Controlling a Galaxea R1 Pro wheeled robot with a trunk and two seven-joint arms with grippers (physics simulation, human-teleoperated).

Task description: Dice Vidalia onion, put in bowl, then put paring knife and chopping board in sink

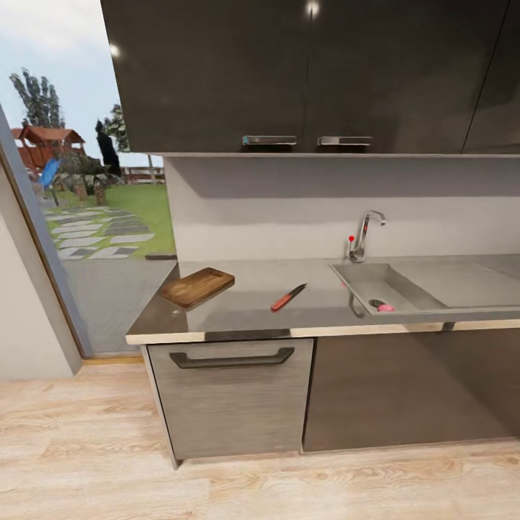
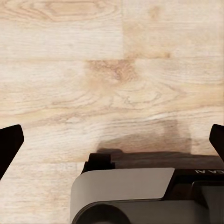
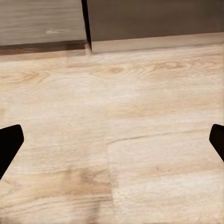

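The brown wooden chopping board (image 1: 197, 286) lies at the left end of the grey countertop (image 1: 245, 307). Right of it rests the paring knife (image 1: 288, 297), red handle toward me and dark blade pointing back right. Further right is the steel sink (image 1: 365, 278) with its chrome tap (image 1: 363, 235) and red knob. The small pink Vidalia onion (image 1: 386, 308) sits in the basin beside the drain. The bowl is out of view. My left gripper (image 2: 112, 142) hangs open over the wooden floor, above the robot's base. My right gripper (image 3: 112, 140) is open over the floor near the cabinet foot.
Dark wall cabinets (image 1: 303, 72) hang above the counter. A grey drawer front with a dark handle (image 1: 231, 357) sits under the board, a dark cabinet door (image 1: 412, 390) to its right. A glass door to a garden (image 1: 87, 217) stands at left. Light wood floor (image 1: 217, 484) lies before the counter.
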